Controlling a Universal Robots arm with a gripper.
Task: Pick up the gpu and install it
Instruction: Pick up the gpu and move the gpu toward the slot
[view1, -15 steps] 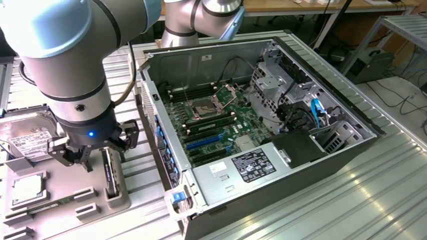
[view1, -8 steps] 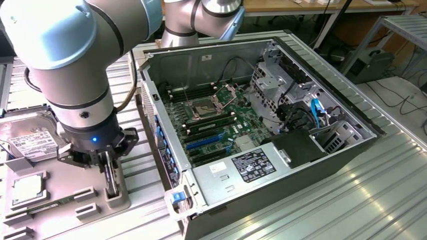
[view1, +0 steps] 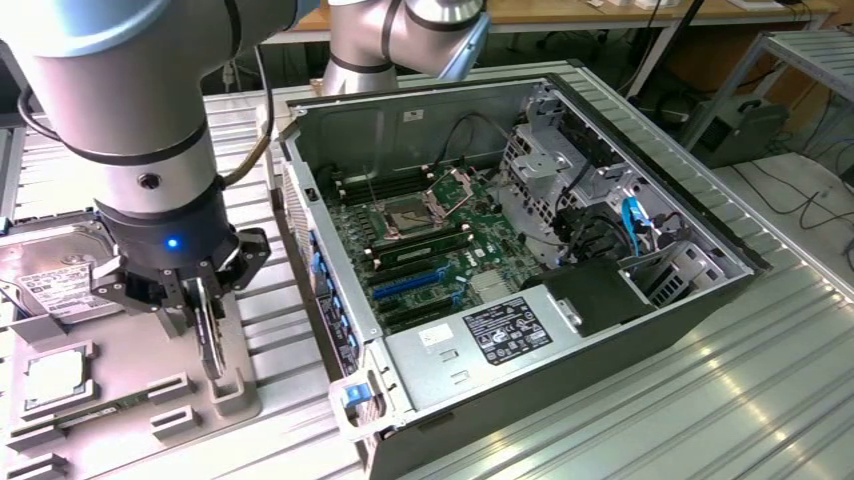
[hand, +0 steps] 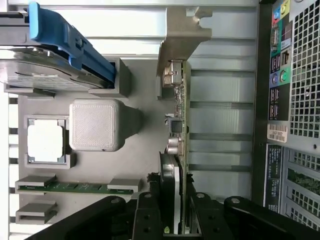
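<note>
Clenched end effector (hand: 172, 195) grasps the gpu (hand: 181, 107), which hangs upright on edge just above the gray fixture (hand: 145, 150), near the open computer case (view1: 561, 230).

- gpu (hand: 179, 127): one end hidden inside my gripper (hand: 174, 212), which clamps it; card seen edge-on, fan face out of sight.
- hard drive (view1: 54, 285): cut by the exterior view's left edge, partly behind my arm; label print too small to read.
- computer case (hand: 300, 100): cut by the picture's edge.
- power supply label (view1: 505, 330): text illegible.
</note>
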